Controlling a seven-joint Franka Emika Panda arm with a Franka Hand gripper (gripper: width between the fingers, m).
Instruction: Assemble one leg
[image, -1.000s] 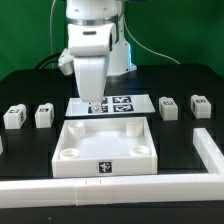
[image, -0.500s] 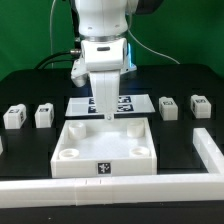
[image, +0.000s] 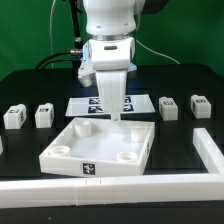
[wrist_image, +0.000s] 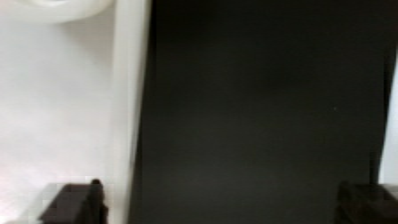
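Arm (image: 108, 40) reaches straight down over the middle of the black table (image: 30, 140). The gripper (image: 113, 116) is low, with its tips at the far edge of the big white square panel (image: 100, 142).

In the exterior view the fingers overlap and the gap between them cannot be read. The wrist view settles it: the gripper (wrist_image: 221, 203) is spread wide, and the two dark fingertips (wrist_image: 71, 203) stand far apart with mostly bare black table between them. They pinch nothing. One fingertip lies over the panel (wrist_image: 63, 110) at its wall. The other is over bare table, well clear of the panel. I cannot tell whether that first fingertip touches the wall or hangs just above it.

The panel sits skewed on the table, its sides at an angle to the white rail (image: 150, 186) along the front. It has round sockets in its corners and a small tag on its front wall.

None of the legs is near the fingers. On the exterior view's right of them lie the near leg (image: 168, 107) and, farther out, the outer leg (image: 200, 104). On the exterior view's left lie the third leg (image: 43, 115) and the fourth leg (image: 14, 117). All four lie on their sides on the table, well apart from the fingers and from the panel.

The marker board (image: 80, 104) lies flat just behind the fingers, partly hidden by them.
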